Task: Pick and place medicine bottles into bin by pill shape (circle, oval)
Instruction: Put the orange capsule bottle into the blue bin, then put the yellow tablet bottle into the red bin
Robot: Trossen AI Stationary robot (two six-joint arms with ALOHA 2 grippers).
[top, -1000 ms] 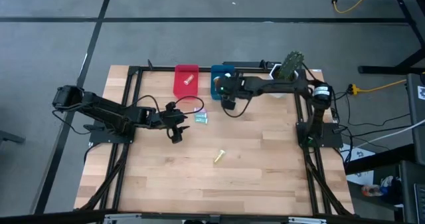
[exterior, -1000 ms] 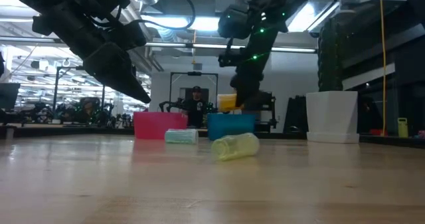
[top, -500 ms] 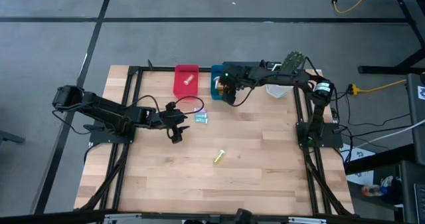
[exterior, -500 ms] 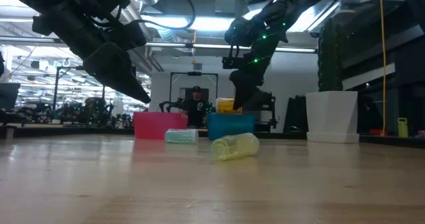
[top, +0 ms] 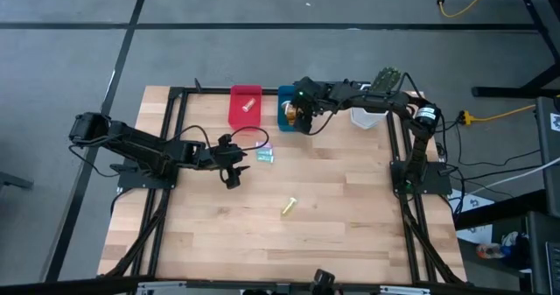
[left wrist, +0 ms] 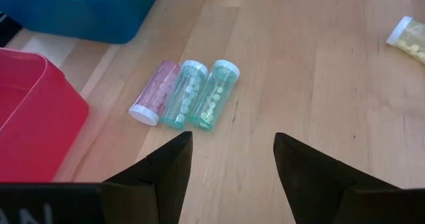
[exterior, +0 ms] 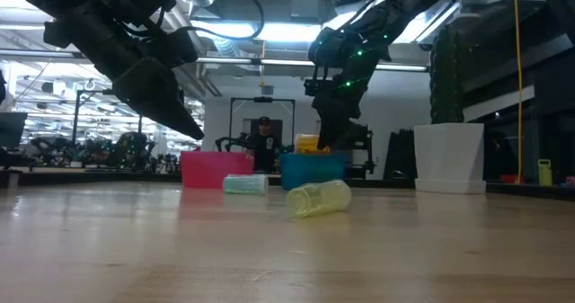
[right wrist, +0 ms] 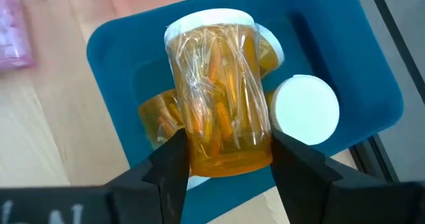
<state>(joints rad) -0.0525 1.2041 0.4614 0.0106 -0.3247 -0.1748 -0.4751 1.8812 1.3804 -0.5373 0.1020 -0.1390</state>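
Jaws clamped on an orange bottle (right wrist: 222,91), the right gripper (top: 302,118) hangs over the blue bin (top: 285,108) at twelve o'clock; the left gripper (top: 232,166) waits parted near three bottles (left wrist: 184,94).

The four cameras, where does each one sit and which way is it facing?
High view: overhead, straight down on the table and both arms.
Low view: table height, level across toward the room; arms enter from above.
Left wrist view: past the open left claw at three bottles.
Right wrist view: right claw gripping an orange bottle over the blue bin.
Shared: both wrist views show the blue bin.
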